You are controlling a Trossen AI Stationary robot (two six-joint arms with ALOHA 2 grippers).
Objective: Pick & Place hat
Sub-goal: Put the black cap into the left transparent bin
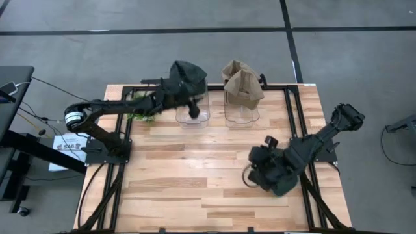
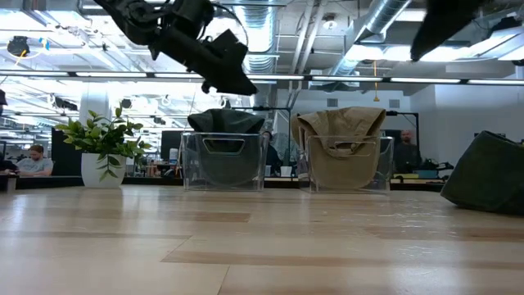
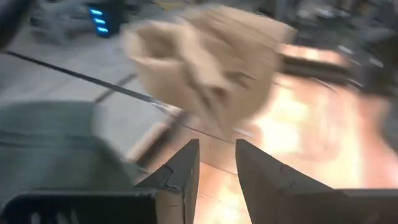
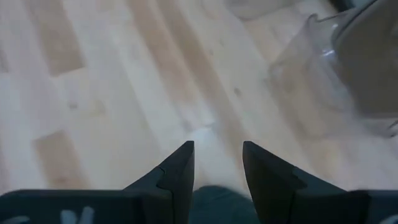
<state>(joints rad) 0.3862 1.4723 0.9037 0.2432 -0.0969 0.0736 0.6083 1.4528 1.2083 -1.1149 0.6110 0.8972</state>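
Left gripper (image 1: 194, 112) spread empty above the left bin's (image 1: 193, 117) near rim, dark hat (image 1: 188, 77) draped just beyond on its far side; right gripper (image 4: 217, 163) also parted, near-right, farther.

Three hats: two dark green hats (image 1: 187, 76), tan hat (image 1: 242, 81). Two clear bins: (image 1: 193, 112), (image 1: 242, 112). One potted plant (image 2: 102, 149).

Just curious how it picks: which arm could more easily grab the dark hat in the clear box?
Left. The left arm has its jaws right over the dark hat, open and empty; the right arm sits high over the table, apart from both boxes.
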